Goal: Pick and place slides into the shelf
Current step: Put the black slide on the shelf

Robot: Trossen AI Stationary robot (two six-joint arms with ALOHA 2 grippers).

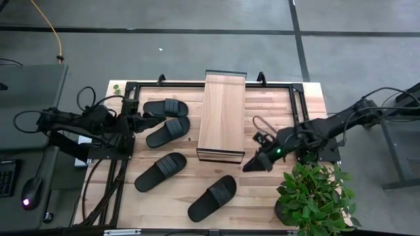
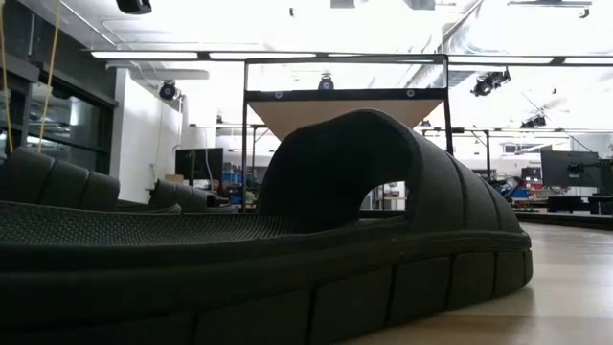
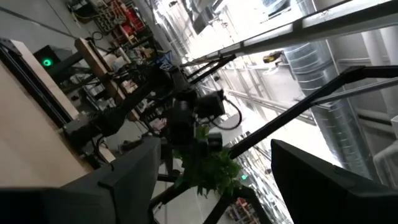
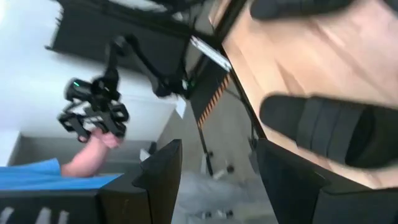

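Slides: high view, four on tabletop point(image 1: 275, 111), three left of shelf point(image 1: 222, 118), one in front of it; two point(image 1: 165, 106) point(image 1: 168, 132) just beside left pincer point(image 1: 146, 119), two point(image 1: 161, 171) point(image 1: 212, 198) nearer front edge, apart from both pincers. Right pincer point(image 1: 248, 165) near shelf's front right corner, beside plant point(image 1: 315, 196).
Low view: one slide point(image 2: 287, 249) close up, shelf behind.
Left wrist view: fingers point(image 3: 323, 180) apart, nothing between.
Right wrist view: fingers point(image 4: 163, 171) apart, empty; slide point(image 4: 336, 127) ahead on tabletop; person's hand point(image 4: 93, 152) beyond table.
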